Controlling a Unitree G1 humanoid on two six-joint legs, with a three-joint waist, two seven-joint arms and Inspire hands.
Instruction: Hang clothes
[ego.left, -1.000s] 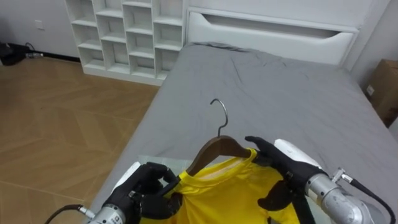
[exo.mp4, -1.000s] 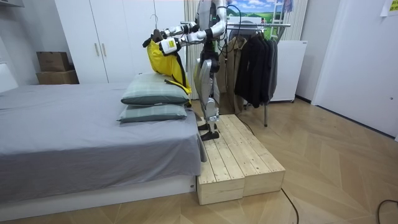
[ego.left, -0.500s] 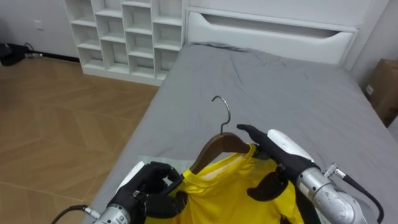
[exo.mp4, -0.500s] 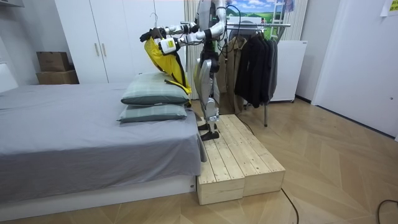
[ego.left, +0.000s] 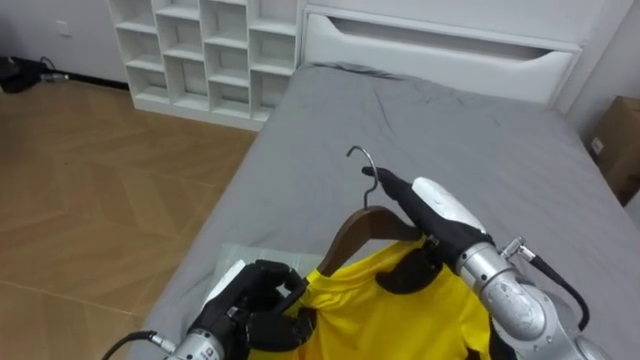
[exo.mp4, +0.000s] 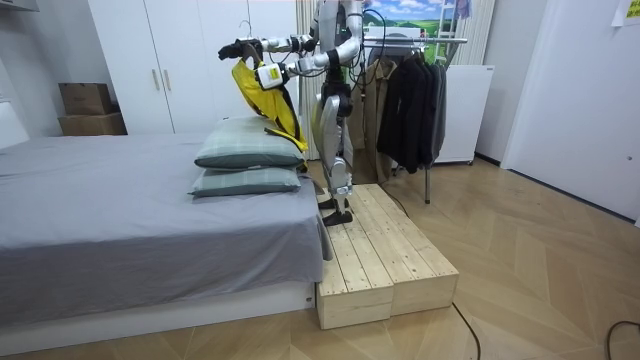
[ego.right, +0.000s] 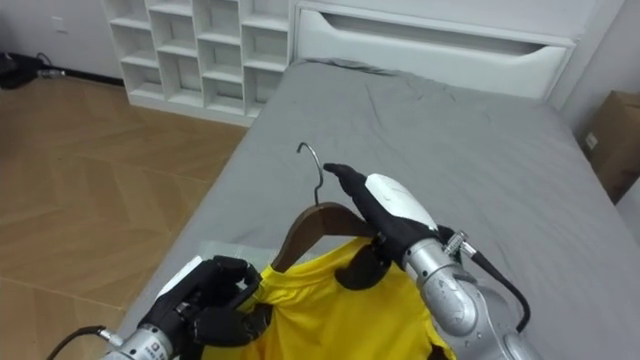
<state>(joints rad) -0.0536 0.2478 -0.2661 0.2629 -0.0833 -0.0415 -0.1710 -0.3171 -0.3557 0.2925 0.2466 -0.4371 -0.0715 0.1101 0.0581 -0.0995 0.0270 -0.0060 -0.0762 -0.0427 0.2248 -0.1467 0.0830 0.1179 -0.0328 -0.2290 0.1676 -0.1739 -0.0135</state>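
Note:
A yellow shirt (ego.left: 400, 315) hangs on a brown wooden hanger (ego.left: 362, 228) with a metal hook (ego.left: 362, 160), held up over the grey bed. My left hand (ego.left: 252, 308) is curled round the shirt's left shoulder, where the hanger's end lies. My right hand (ego.left: 435, 212) lies along the hanger's neck with its fingers straight. Their tips reach the foot of the hook, and the thumb hangs over the collar. In the room view I stand on a wooden platform (exo.mp4: 385, 255) beside the bed, with the shirt (exo.mp4: 262, 95) lifted at chest height.
The grey bed (ego.left: 470, 130) with a white headboard (ego.left: 440, 50) stretches ahead. A white shelf unit (ego.left: 200, 50) and wooden floor (ego.left: 90, 190) lie to the left. Two pillows (exo.mp4: 245, 155) lie under the shirt. A rack of dark clothes (exo.mp4: 410, 95) stands behind me.
My right hand has slid forward along the hanger from the shirt's collar up to the hook. Hanger and shirt have stayed at about the same height. My left hand keeps its hold.

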